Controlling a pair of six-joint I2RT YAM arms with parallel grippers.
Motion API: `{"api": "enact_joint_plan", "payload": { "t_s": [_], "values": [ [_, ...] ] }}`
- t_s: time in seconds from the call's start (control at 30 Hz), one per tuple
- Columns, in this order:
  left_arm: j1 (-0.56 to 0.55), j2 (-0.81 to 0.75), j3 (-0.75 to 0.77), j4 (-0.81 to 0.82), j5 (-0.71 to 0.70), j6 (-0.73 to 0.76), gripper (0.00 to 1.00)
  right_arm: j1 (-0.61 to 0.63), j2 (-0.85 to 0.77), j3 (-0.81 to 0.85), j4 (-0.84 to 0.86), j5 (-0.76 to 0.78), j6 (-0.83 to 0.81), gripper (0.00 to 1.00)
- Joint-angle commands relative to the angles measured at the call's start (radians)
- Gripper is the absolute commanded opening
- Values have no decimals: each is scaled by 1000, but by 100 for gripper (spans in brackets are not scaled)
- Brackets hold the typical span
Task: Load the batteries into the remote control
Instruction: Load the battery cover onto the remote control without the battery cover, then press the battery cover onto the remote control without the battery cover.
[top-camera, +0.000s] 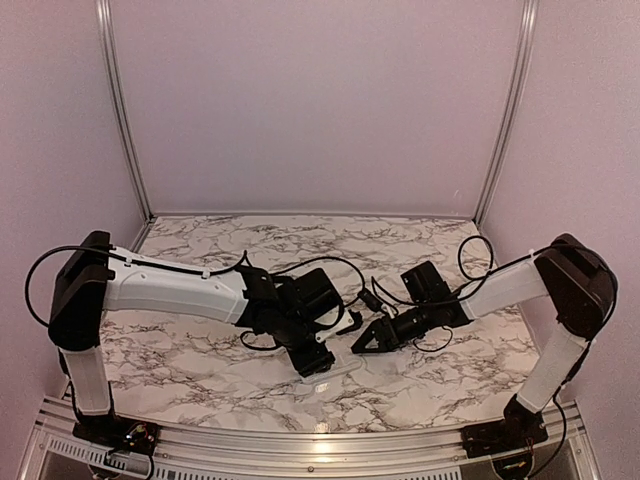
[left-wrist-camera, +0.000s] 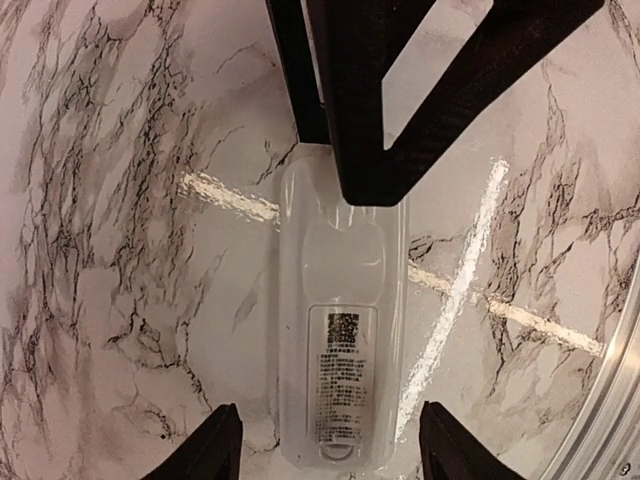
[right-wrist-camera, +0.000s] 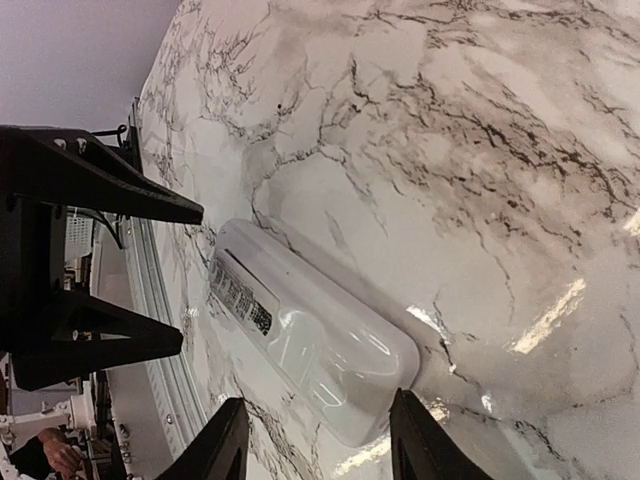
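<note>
The remote control (left-wrist-camera: 340, 320) lies on the marble table with its back up, its cover shut and a printed label (left-wrist-camera: 342, 380) on it. It also shows as a white bar in the right wrist view (right-wrist-camera: 310, 330) and as a pale shape in the top view (top-camera: 334, 372). My left gripper (left-wrist-camera: 330, 445) is open, its fingers standing apart from the remote's label end on both sides. My right gripper (right-wrist-camera: 320, 440) is open astride the opposite end, with a gap on its left side. The right gripper's fingers (left-wrist-camera: 360, 100) hang over that far end. The batteries are out of view.
A metal rail (left-wrist-camera: 612, 420) runs along the table's near edge, close to the remote (right-wrist-camera: 160, 340). Both arms meet near the table's front middle (top-camera: 340, 345), with loose black cables (top-camera: 360, 290) behind them. Pale walls close in the back and sides.
</note>
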Motion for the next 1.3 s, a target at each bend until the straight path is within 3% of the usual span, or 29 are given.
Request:
{"api": "enact_joint_plan", "payload": {
  "t_s": [0.0, 0.1, 0.2, 0.23, 0.63, 0.9, 1.27],
  "values": [
    [24, -130, -57, 54, -4, -47, 68, -6, -71, 34, -24, 48, -14, 49],
    [46, -208, -145, 137, -23, -111, 79, -6, -107, 32, -14, 48, -7, 51],
    [67, -284, -236, 211, -54, -175, 97, 1, -142, 34, -1, 33, 0, 51],
    [77, -307, -269, 234, -62, -202, 99, 7, -151, 39, -1, 31, 5, 51],
    [195, -491, -572, 465, -87, -457, 99, 197, -82, 155, 5, 33, 71, 50],
    [200, -498, -614, 520, -105, -533, 99, 281, 13, 180, 40, 28, 113, 49],
    [198, -479, -645, 570, -100, -576, 99, 284, 85, 210, 36, 30, 97, 48]
  ]
}}
